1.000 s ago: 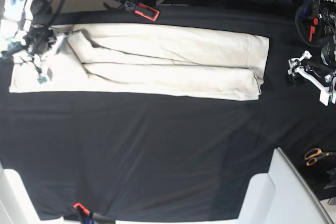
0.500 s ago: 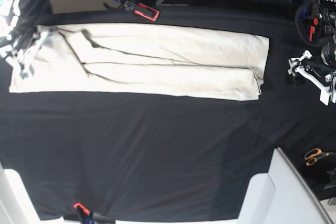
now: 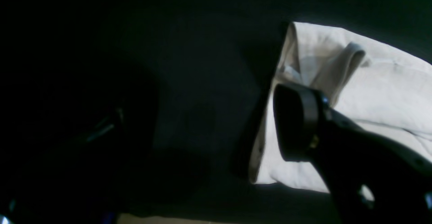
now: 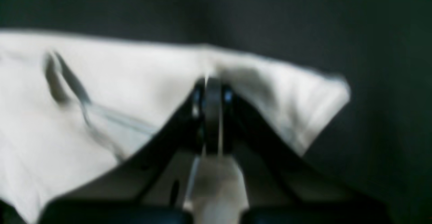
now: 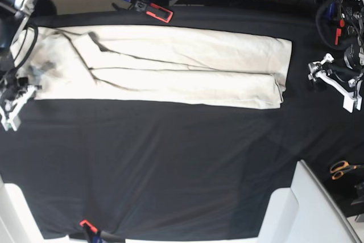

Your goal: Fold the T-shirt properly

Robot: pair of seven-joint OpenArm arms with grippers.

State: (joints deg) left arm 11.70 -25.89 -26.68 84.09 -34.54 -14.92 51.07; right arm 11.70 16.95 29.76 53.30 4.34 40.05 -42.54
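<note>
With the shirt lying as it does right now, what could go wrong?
Loose fold: the shirt has a gap between its layers on the base view's left, so a further fold might trap a ridge there.

Snag: the right end effector is shut and low over the cloth, so it could drag a layer if they touch.

Missed grab: the left end effector is open beside the shirt's end, and might catch only one layer.

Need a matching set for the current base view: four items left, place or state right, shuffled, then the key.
Items
1. T-shirt
2. Scissors
3. Left gripper
4. Right gripper

Places or states
A. Orange-handled, near the view's right edge
B. Jaws shut, at the view's left
C. Pale, in a long strip across the black surface
D. Jaws apart, off the cloth's right end

Pairs: 1-C, 2-A, 3-D, 4-B
</note>
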